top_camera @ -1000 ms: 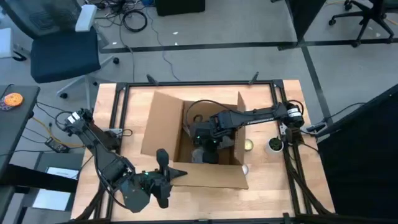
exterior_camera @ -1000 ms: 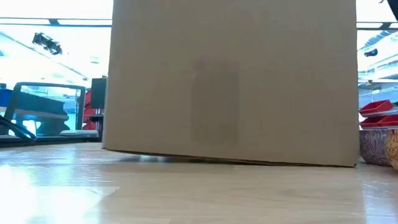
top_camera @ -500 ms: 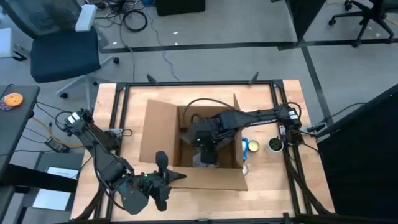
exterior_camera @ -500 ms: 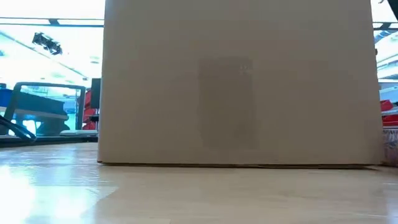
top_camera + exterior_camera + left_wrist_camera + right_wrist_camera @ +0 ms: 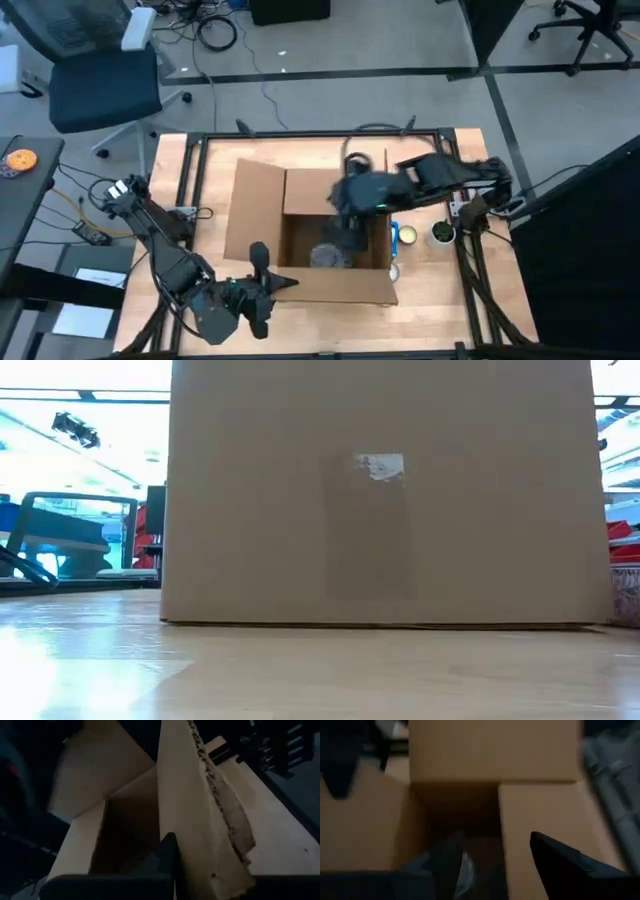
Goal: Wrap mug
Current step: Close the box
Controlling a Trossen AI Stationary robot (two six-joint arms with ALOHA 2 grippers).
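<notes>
wooden table, open cardboard box, wrapped mug inside

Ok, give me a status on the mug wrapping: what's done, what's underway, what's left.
Done: a grey bundle lies on the floor of the open cardboard box; whether it is the wrapped mug cannot be told. Underway: the right gripper is above the box, open and empty, and the left gripper sits at the near flap. Left: the flaps are not closed.
</notes>
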